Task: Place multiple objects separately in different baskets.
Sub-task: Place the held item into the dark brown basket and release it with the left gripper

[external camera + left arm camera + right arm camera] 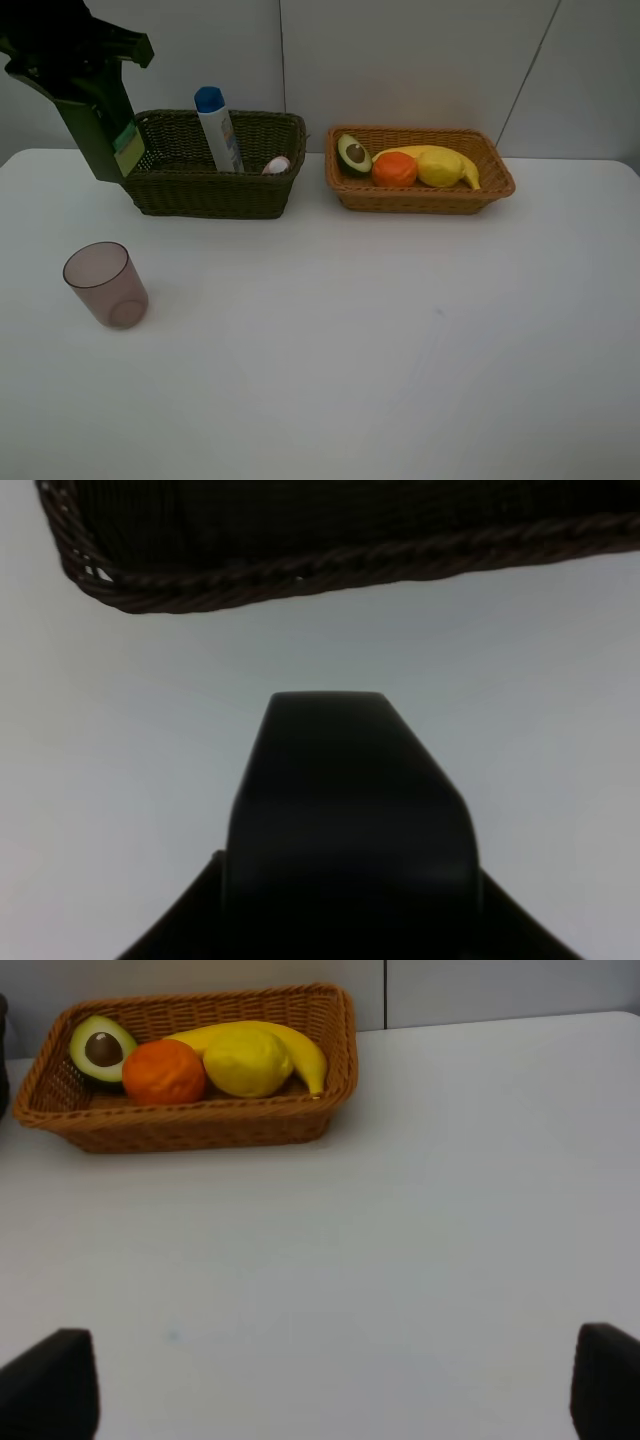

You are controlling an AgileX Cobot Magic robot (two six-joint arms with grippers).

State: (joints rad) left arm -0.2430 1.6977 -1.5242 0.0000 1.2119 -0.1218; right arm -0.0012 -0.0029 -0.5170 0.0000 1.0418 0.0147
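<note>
Two items remain outside the dark basket [220,165]: the green bottle [100,130], clamped in your left gripper [75,60] just beside its left end, and the cup [105,284] well in front. Release early and the bottle lands outside. Right gripper [320,1385] gapes wide, empty.

Upper left of frame: a black robot gripper [70,60] holds a dark green square bottle [100,130], apparently tilted, beside the dark olive-brown wicker basket [215,190].
</note>
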